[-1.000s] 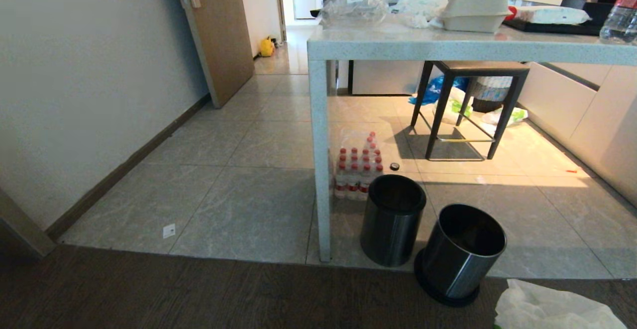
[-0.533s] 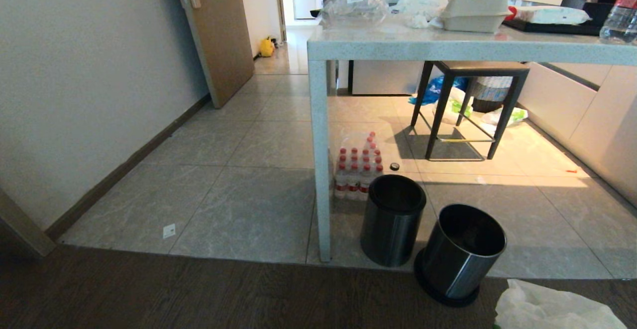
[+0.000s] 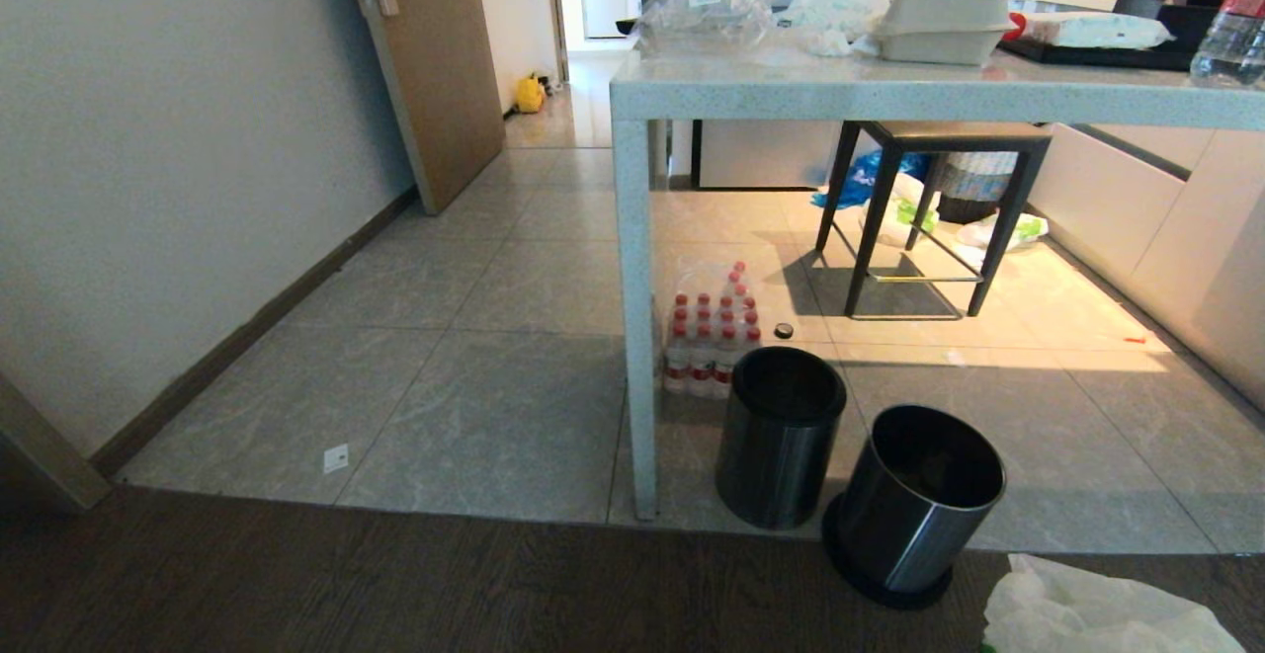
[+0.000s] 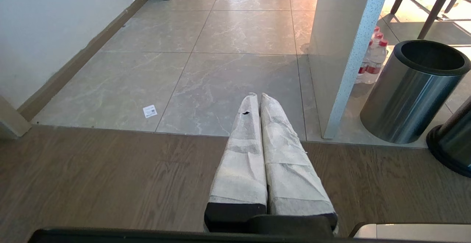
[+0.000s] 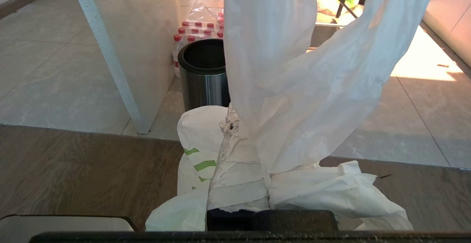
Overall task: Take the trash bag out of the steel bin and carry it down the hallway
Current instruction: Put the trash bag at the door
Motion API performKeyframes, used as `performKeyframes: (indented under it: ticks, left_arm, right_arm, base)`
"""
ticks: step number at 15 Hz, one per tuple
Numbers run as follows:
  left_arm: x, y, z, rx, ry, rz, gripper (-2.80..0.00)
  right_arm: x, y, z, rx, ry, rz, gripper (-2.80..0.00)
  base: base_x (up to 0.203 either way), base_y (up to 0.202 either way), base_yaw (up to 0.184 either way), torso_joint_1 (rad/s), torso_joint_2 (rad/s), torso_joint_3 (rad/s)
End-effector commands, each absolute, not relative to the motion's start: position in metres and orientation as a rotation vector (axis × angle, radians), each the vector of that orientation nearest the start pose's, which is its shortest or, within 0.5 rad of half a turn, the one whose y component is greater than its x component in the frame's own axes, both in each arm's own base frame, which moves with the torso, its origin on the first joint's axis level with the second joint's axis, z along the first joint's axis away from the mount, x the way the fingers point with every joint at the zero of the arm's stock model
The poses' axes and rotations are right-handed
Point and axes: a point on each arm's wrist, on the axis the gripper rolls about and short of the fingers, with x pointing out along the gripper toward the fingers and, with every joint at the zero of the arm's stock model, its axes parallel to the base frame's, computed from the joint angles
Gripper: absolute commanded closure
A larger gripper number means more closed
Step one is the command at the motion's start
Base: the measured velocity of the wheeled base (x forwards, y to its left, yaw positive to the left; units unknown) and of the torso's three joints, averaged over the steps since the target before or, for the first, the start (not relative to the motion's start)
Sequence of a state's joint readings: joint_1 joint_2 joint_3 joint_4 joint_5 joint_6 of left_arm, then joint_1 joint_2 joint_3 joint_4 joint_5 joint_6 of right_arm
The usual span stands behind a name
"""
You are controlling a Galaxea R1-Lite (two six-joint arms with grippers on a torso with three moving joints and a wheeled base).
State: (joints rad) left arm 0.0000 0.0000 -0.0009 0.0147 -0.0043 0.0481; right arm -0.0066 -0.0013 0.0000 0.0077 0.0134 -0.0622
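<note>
1. The right end effector (image 5: 235, 125) is seen closed on the trash bag (image 5: 294, 99), whose thin white plastic is pinched between the taped fingers (image 5: 235, 169) and draped over and around them.
2. Green print is visible on a fold of the bag beside those fingers, in the right wrist view.
3. In the head view, only a crumpled part of the bag (image 3: 1097, 613) is seen, at the lower right edge, above the dark wooden floor (image 3: 395, 584).
4. The left end effector (image 4: 259, 99) is held low over the wooden floor, its two wrapped fingers pressed together with nothing between them.
5. Two steel bins are found at the edge of the grey tiled floor (image 3: 474, 406): the steel bin (image 3: 914, 505) nearer the bag is tilted, and no bag is seen inside it.
6. A second bin (image 3: 779, 436) stands upright just beside it, next to the white leg of the tabletop (image 3: 889, 90).
7. A pack of red-capped bottles (image 3: 710, 332) is placed under the tabletop, just behind the upright bin.
8. A dark stool (image 3: 929, 208) is set further back under the tabletop.
9. The hallway (image 3: 563, 120) is seen beyond an open brown door (image 3: 435, 70), to the left of the tabletop.
</note>
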Motion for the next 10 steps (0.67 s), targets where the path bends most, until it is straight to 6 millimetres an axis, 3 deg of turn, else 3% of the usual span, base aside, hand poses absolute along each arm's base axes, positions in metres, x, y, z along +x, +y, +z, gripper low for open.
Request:
performKeyframes:
  ticks: [1, 7, 10]
  left_arm:
    - [-0.0228, -0.0001, 0.0740, 0.048, 0.015, -0.005, 0.00]
    - [-0.0228, 0.0001, 0.0744, 0.025, 0.011, 0.004, 0.00]
    - [-0.0228, 0.0001, 0.0744, 0.023, 0.011, 0.003, 0.00]
  right_arm:
    - [-0.0229, 0.0005, 0.0747, -0.063, 0.006, 0.008, 0.00]
    - [-0.0229, 0.0005, 0.0747, -0.063, 0.006, 0.008, 0.00]
    - [-0.0229, 0.0005, 0.0747, -0.063, 0.006, 0.008, 0.00]
  base:
    - [0.000, 0.000, 0.000, 0.000, 0.00, 0.000]
    - [0.000, 0.000, 0.000, 0.000, 0.00, 0.000]
    - [0.164, 0.000, 0.000, 0.002, 0.00, 0.000]
